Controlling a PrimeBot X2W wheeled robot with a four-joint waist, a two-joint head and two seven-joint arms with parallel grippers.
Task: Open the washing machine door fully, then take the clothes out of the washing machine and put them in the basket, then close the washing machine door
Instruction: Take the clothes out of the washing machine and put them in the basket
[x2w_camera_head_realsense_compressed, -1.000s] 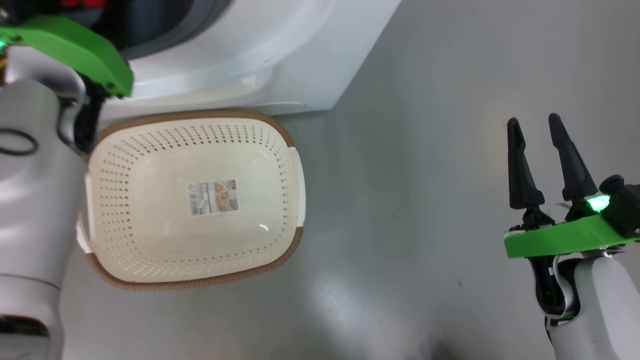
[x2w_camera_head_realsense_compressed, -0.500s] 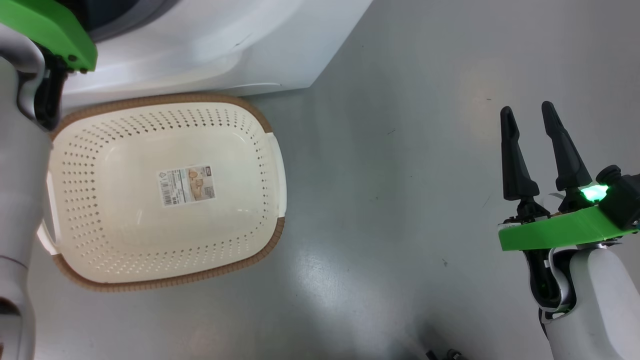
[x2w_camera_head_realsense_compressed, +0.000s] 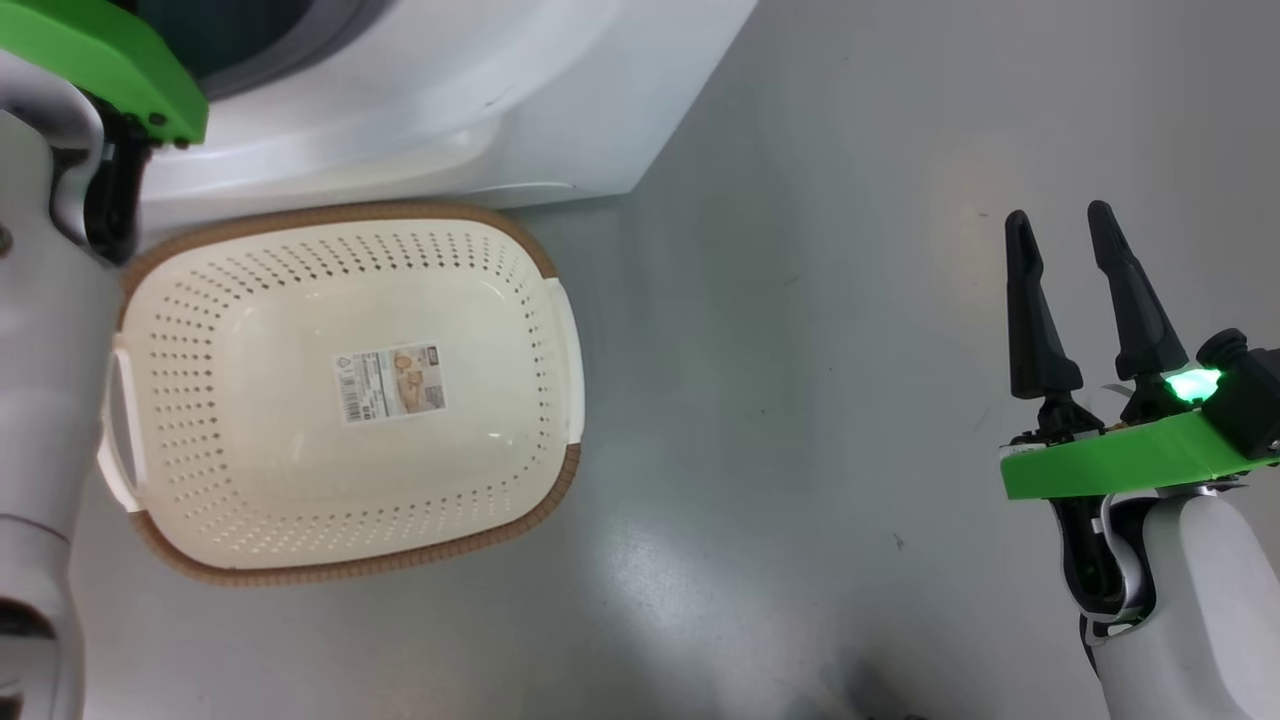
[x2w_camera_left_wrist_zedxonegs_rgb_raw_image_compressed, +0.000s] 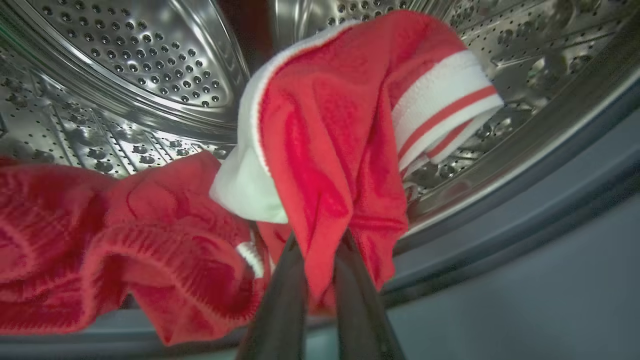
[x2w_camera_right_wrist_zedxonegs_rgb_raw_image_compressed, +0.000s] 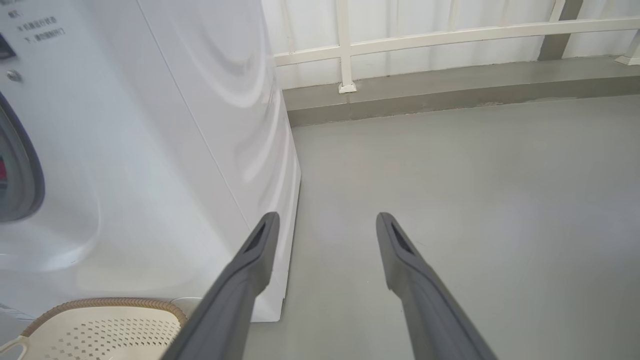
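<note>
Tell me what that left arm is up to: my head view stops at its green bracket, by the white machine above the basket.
Observer: Its left gripper is inside the washing machine's steel drum, shut on a fold of the red clothes.
Operator: Has it got everything?
Observer: No. A second red heap lies to one side at the drum's front edge, outside the grip.
Operator: What does the right gripper point at?
Observer: The right gripper, open, faces bare floor beside the machine, with a white railing beyond.
</note>
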